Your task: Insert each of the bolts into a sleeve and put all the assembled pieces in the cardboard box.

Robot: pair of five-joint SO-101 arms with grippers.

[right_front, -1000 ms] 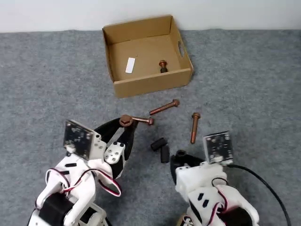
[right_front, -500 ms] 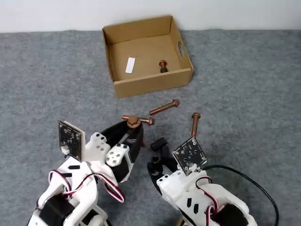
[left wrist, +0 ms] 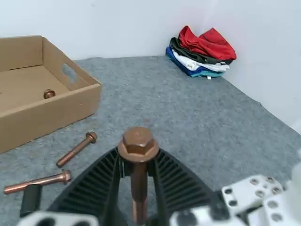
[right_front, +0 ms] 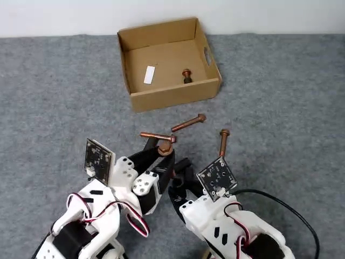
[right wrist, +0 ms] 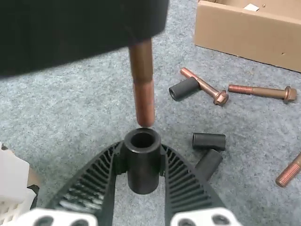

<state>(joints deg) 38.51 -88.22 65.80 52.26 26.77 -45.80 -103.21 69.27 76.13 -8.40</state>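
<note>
From above: hard to separate the black parts where the two arms meet at the near edge of the grey worktop (right_front: 280, 108). Left gripper (right_front: 161, 152), fingers narrowed on the held bolt (right_front: 165, 147). Just its copper hexagonal head and a bit of the shaft tip on show, rest hidden. Right gripper (right_front: 179, 183) close beside, its held sleeve lost among the dark fingers. Farther off, the open cardboard box (right_front: 178, 95), holding one assembled piece (right_front: 186, 75) and a white label (right_front: 149, 74). Between box and grippers, three loose bolts (right_front: 188, 123) lying flat, each pointing a different way.

From the left wrist: shaft end cut off at the frame's edge. Held bolt (left wrist: 137, 143) upright, flanged head on top, long axis vertical, smooth copper shaft pinched between ribbed black fingers (left wrist: 104, 176). Beyond, the cardboard box (left wrist: 51, 106) with a hand slot in its side wall and the assembled piece (left wrist: 49, 93) inside. Two loose bolts (left wrist: 77, 149) flat on the worktop. A pile of clothes (left wrist: 201, 52) in the far corner.

From the right wrist: bolt head hidden behind the left gripper's black underside. Held bolt (right wrist: 142, 89) hanging straight down, threaded tip right at the mouth of the held sleeve (right wrist: 141, 160); cannot tell whether touching or already inside. Held sleeve a short black tube, upright, bore facing up, in line with the bolt, clasped between ribbed fingers (right wrist: 101, 183). Three loose sleeves (right wrist: 209, 141) on their sides nearby, one of the loose bolts (right wrist: 289, 172) cut off by the frame.
</note>
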